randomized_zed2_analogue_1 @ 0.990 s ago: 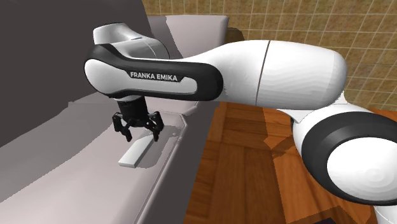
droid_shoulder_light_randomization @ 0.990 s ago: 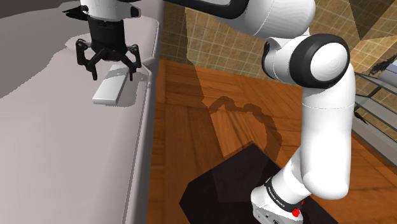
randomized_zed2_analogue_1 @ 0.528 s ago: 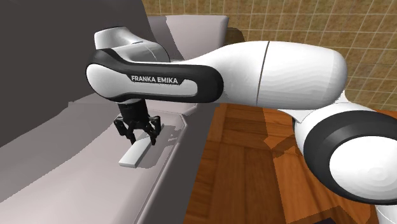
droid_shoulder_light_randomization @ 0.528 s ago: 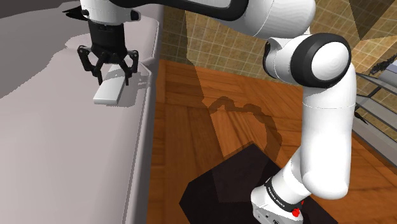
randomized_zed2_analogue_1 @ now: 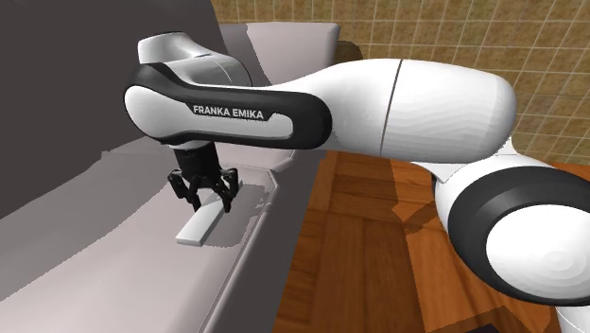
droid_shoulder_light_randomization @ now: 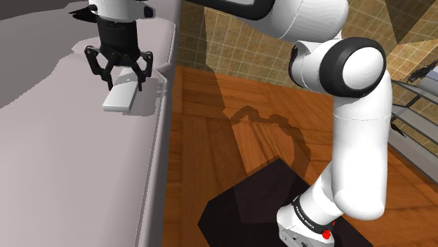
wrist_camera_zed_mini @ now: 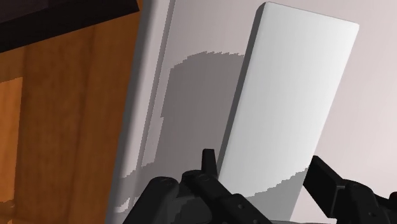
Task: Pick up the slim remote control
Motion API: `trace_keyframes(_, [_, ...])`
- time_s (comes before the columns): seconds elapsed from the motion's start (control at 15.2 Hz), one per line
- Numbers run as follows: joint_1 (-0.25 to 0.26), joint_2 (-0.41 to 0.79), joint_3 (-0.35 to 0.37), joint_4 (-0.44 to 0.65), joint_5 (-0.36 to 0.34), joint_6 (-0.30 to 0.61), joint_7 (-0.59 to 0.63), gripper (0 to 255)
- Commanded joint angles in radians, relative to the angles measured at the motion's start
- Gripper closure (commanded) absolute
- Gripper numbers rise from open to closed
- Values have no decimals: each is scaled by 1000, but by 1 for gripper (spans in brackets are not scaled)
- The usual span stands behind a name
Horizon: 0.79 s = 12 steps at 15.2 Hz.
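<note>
Grey ledge [droid_shoulder_light_randomization: 56, 154]; remote [droid_shoulder_light_randomization: 118, 99] in claw's [droid_shoulder_light_randomization: 125, 83] grip

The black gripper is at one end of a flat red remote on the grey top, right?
Not red. The flat rectangular remote is plain white, as the wrist view shows. The black gripper is at one end of it, on the grey top.

The floor [droid_shoulder_light_randomization: 217, 126] is polished wood planking, while the remote [wrist_camera_zed_mini: 286, 108] (plain white) looks smooth and matt.

Remote [droid_shoulder_light_randomization: 121, 97]: plain white. Tool [droid_shoulder_light_randomization: 125, 78]: black. Worktop [droid_shoulder_light_randomization: 70, 161]: pale grey. Floor [droid_shoulder_light_randomization: 210, 140]: orange-brown wood planks. Wall [droid_shoulder_light_randomization: 231, 35]: tan square tiles.
</note>
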Motion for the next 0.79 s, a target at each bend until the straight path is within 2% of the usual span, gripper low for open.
trace_keyframes(0.0, [13, 10, -2, 43, -5, -32, -2, 255])
trace_keyframes(0.46, [80, 66, -15, 245, -31, -169, -16, 255])
trace_keyframes(0.73, [160, 144, -39, 456, -67, -288, -37, 255])
